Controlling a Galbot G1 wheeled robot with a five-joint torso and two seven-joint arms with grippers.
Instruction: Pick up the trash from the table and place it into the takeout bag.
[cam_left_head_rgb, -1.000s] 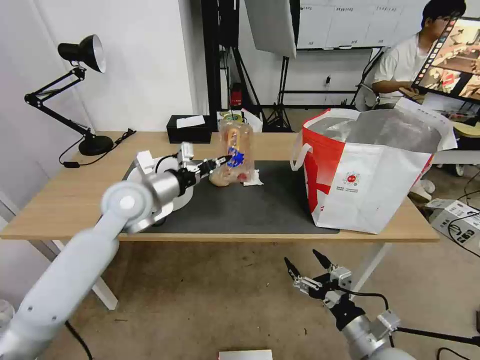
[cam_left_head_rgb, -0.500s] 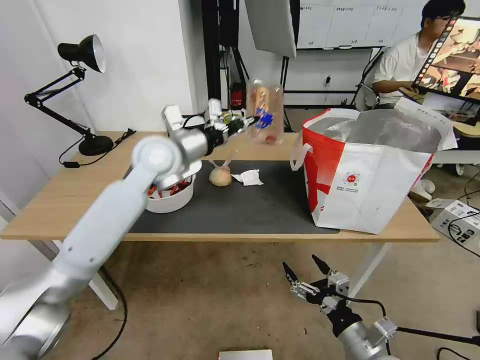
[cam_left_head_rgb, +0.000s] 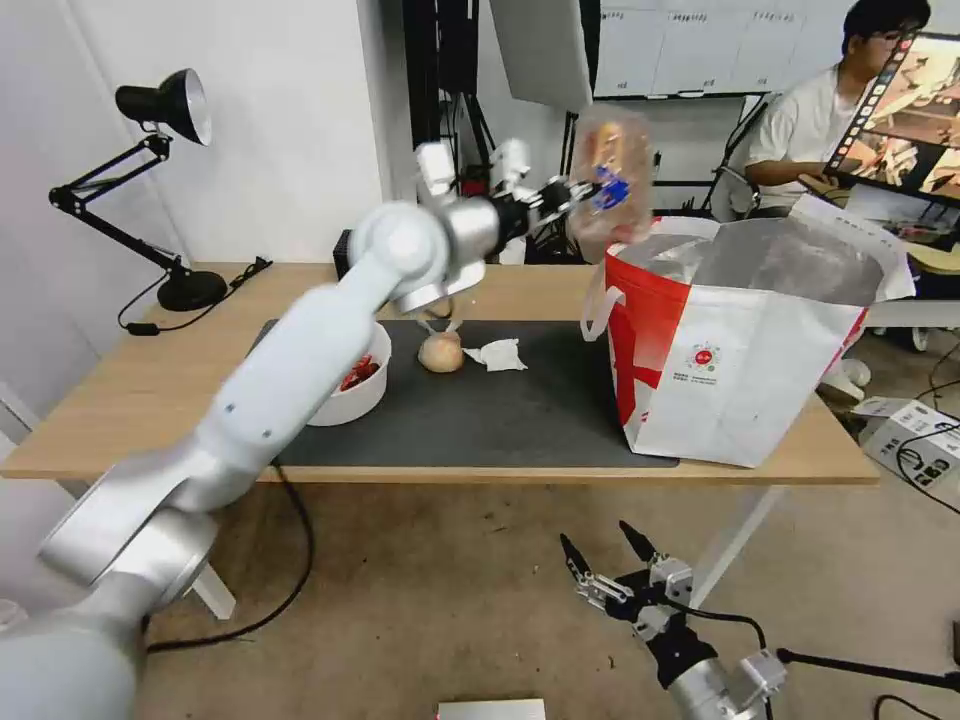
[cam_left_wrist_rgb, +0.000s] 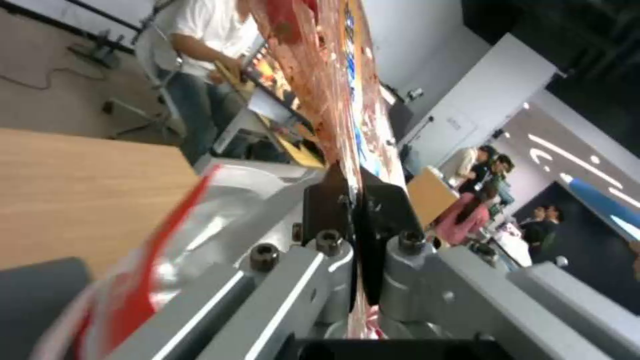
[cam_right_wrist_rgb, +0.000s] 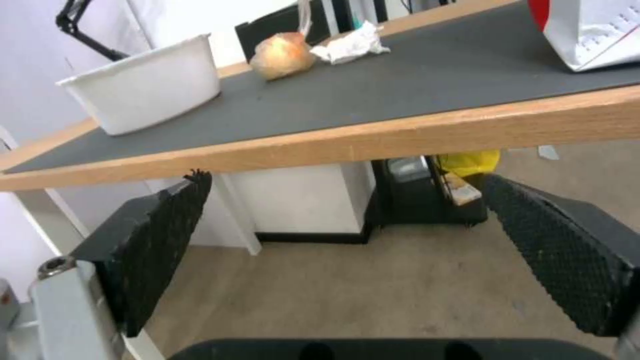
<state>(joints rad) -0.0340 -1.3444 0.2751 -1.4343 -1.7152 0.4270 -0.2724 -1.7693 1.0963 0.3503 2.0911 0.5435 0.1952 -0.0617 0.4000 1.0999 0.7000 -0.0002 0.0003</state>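
I've got the left gripper (cam_left_head_rgb: 570, 190) clamped on the clear tray (cam_left_head_rgb: 610, 180), probably just short of the takeout bag (cam_left_head_rgb: 740, 340) mouth; next: carry over, release.

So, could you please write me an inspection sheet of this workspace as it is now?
Surface: long light-wood desk with a dark grey mat.
Job's things: clear hinged plastic tray held above the near rim of the white-and-red foil-lined takeout bag; white round bowl, knotted clear bag with beige lump and crumpled white tissue on the mat.
Clutter: black tissue box, black desk lamp.
Grippers: left gripper shut on the tray; right gripper open, low before the desk.
Cables: lamp cord on the desk.
Surroundings: seated person behind.
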